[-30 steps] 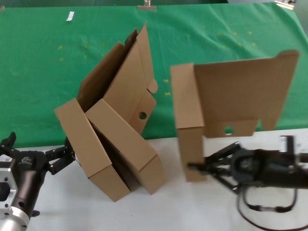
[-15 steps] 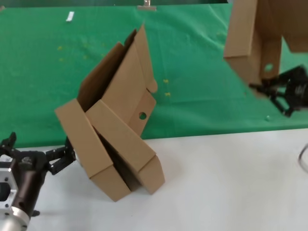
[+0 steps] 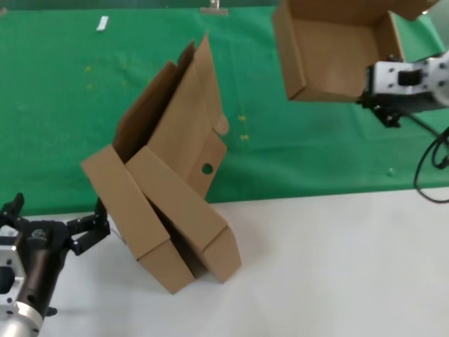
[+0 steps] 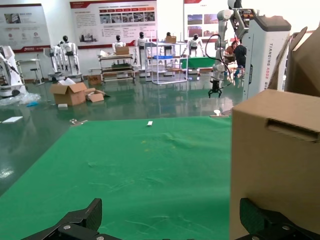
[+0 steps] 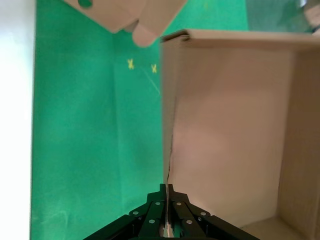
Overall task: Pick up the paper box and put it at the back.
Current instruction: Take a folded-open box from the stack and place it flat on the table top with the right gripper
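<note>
Box held high over the far right of the green cloth

Your right hand (image 5: 167, 227) pinches one wall of the paper box (image 3: 337, 53), held in the air above the back (image 3: 84, 119). Lower it level before releasing. Your left hand (image 3: 77, 235) waits open at the near left beside the stacked boxes (image 3: 168, 203).

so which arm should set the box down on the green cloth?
Right. The right gripper is already shut on a wall of the paper box, holding it above the green cloth. The left gripper sits open, low beside the two stacked boxes.
</note>
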Controlling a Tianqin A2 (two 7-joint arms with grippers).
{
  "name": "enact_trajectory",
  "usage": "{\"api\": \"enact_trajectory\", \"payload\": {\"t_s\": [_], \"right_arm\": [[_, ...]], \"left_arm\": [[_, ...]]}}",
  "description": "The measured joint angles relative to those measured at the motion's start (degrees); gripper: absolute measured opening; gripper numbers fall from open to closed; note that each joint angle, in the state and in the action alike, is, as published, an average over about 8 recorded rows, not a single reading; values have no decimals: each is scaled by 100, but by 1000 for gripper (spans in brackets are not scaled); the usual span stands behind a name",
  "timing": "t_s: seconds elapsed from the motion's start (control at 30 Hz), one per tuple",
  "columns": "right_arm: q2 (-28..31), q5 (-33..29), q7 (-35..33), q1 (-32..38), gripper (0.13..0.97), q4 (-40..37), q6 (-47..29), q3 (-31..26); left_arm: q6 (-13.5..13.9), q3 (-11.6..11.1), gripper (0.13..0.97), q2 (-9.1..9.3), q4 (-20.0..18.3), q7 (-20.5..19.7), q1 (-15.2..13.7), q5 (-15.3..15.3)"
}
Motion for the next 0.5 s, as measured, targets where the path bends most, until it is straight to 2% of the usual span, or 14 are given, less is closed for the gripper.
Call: {"api": "enact_trajectory", "payload": {"t_s": [0.23, 0.5], "right_arm": [[-861, -1031, 564, 113, 153, -1190, 331, -438], [-1376, -1370, 582, -44, 153, -2310, 720, -599]], "left_arm": [[0, 0, 966, 0, 0, 0, 0, 0], [0, 0, 966, 0, 0, 0, 0, 0]]}}
